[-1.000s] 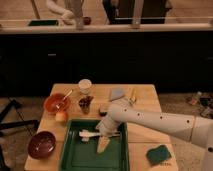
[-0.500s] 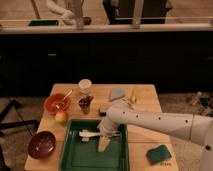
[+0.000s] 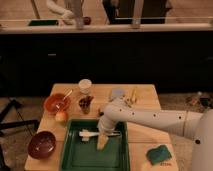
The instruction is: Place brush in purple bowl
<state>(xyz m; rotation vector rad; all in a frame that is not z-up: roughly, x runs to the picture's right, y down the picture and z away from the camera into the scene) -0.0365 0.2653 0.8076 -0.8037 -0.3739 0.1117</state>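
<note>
Progress looks slight from where I stand. The brush [image 3: 87,134] lies flat in the green tray [image 3: 80,156], its white length running roughly left to right across the upper part of the tray floor, and nothing is inside the purple bowl [image 3: 41,144] as far as I can see. That bowl sits on the wooden table [image 3: 145,95] at its near left corner, just outside the tray's left wall, well apart from the brush.

The gripper [image 3: 101,142] hangs at the end of the white arm, which reaches in from the right and bends down into the tray. It is right over the brush, about the middle of the handle, low enough that it seems to be at or touching it. How far open it stands I cannot tell, nor whether it has hold of the brush at all.

So I would judge the reach done and the grasp in hand at best. Left to do: secure the brush, lift it clear of the tray wall, carry it left to the purple bowl and let it go there. The orange bowl [image 3: 57,102] further back on the left is the one to avoid.
</note>
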